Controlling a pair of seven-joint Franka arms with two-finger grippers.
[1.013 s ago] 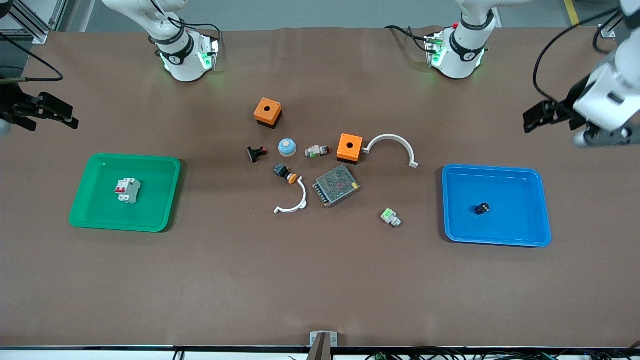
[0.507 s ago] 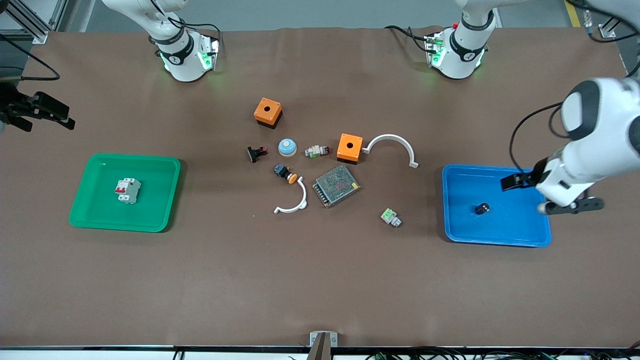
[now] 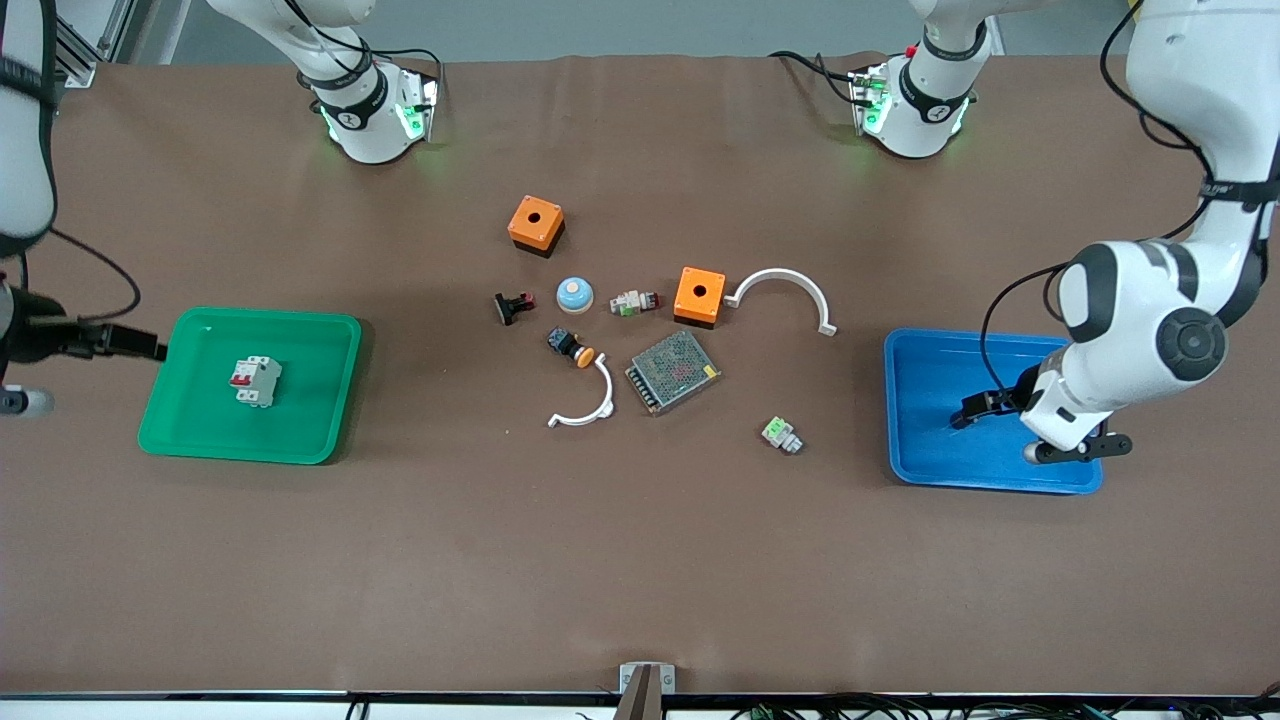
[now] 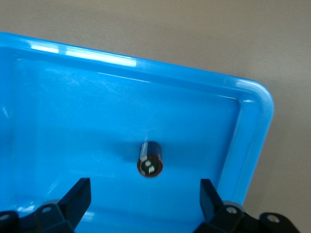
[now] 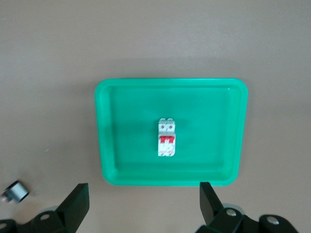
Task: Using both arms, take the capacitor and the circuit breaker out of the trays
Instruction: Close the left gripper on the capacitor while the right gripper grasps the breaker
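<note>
Both my grippers stood with fingers spread wide and nothing in them. My left gripper [image 3: 972, 411] hung low over the blue tray [image 3: 930, 460], and in the left wrist view the capacitor [image 4: 149, 159] stood on end on the tray floor, lined up between my fingertips [image 4: 77, 195] but untouched. My right gripper [image 3: 135, 345] hovered over the table just beside the green tray [image 3: 190, 435], higher up, with the circuit breaker [image 3: 256, 381] lying flat near that tray's middle.

I judged the task barely begun: neither part had been gripped or lifted, so both pick-ups and both set-downs remained.

Well apart from the trays, mid-table, sat two orange boxes [image 3: 535, 224], a mesh power-supply box [image 3: 673, 371], two white curved brackets [image 3: 585, 403], a push-button with an orange cap [image 3: 570, 347], a blue-topped round button [image 3: 575, 294] and a white-and-green connector block [image 3: 781, 434]. None of it blocked either tray; the tray walls seemed the only thing to clear.
</note>
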